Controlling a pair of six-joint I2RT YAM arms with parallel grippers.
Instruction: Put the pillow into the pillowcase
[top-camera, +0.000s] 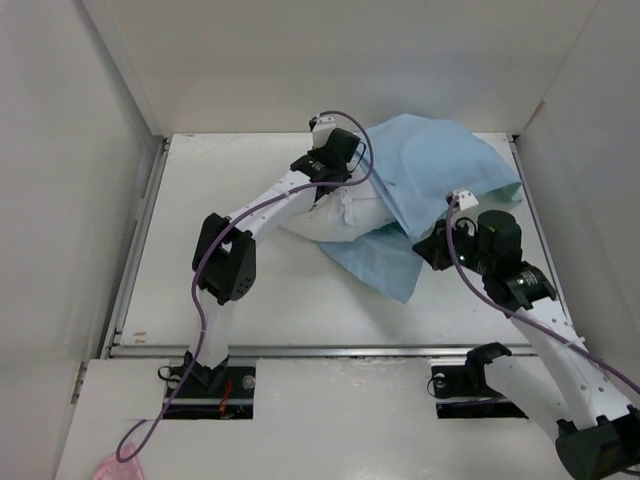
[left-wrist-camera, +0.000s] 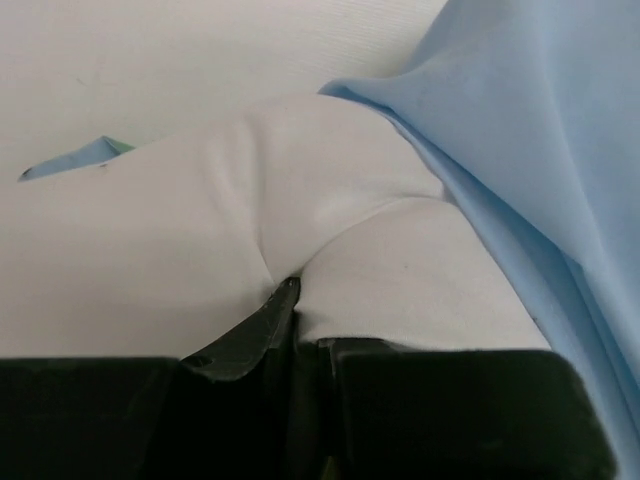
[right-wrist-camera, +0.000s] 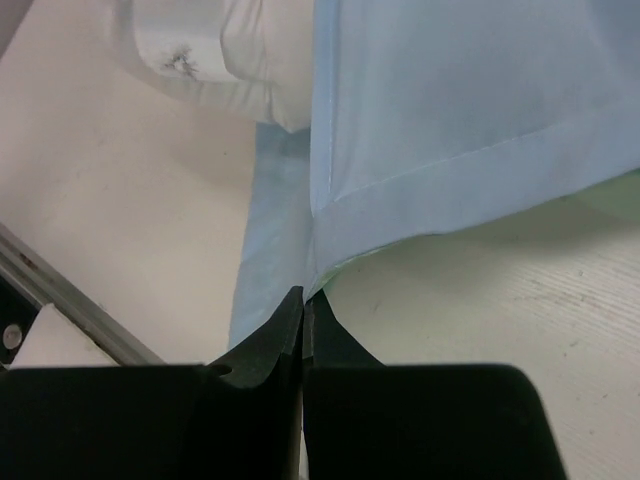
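The white pillow (top-camera: 345, 215) lies mid-table, its right part under the light blue pillowcase (top-camera: 440, 165). My left gripper (top-camera: 345, 178) is shut, pinching a fold of the pillow (left-wrist-camera: 300, 200) at its upper left edge. In the left wrist view the pillowcase (left-wrist-camera: 540, 130) drapes over the pillow's right side. My right gripper (top-camera: 437, 243) is shut on the hemmed edge of the pillowcase (right-wrist-camera: 450, 120), holding it well off the table. The pillow's end (right-wrist-camera: 230, 60) shows at the top left of the right wrist view, with the cloth's lower layer (right-wrist-camera: 270, 250) under it.
White walls enclose the table on the left, back and right. A metal rail (top-camera: 320, 350) runs along the table's near edge. A pink scrap (top-camera: 105, 467) lies at the bottom left, off the table.
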